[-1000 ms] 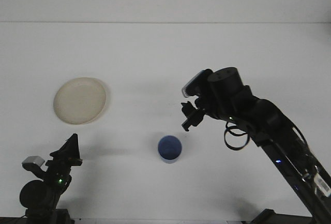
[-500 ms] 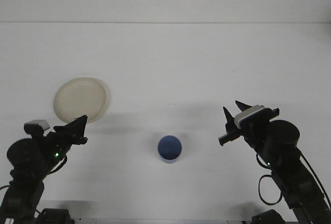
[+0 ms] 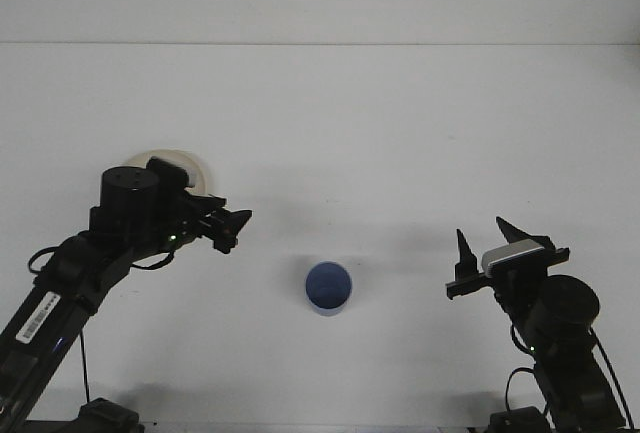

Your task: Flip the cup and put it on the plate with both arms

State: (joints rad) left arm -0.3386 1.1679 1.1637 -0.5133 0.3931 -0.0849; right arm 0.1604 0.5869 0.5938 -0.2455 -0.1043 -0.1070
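The blue cup [image 3: 328, 287] stands on the white table with its mouth facing up, near the front centre. The cream plate [image 3: 192, 166] lies at the left, mostly hidden behind my left arm. My left gripper [image 3: 236, 230] hangs open and empty, left of the cup and a little behind it, pointing toward it. My right gripper [image 3: 490, 243] is held up at the front right, well away from the cup. It is open, its two black fingers [image 3: 463, 250] point toward the back, and nothing sits between them.
The white table [image 3: 330, 123] stretches back to a pale wall. My left arm's links [image 3: 60, 283] cross the front left corner, and the right arm's base [image 3: 560, 323] fills the front right corner.
My left arm has swung up and right over the plate, toward the cup. My right arm has drawn back from near the cup to the front right corner. The cup has not moved.
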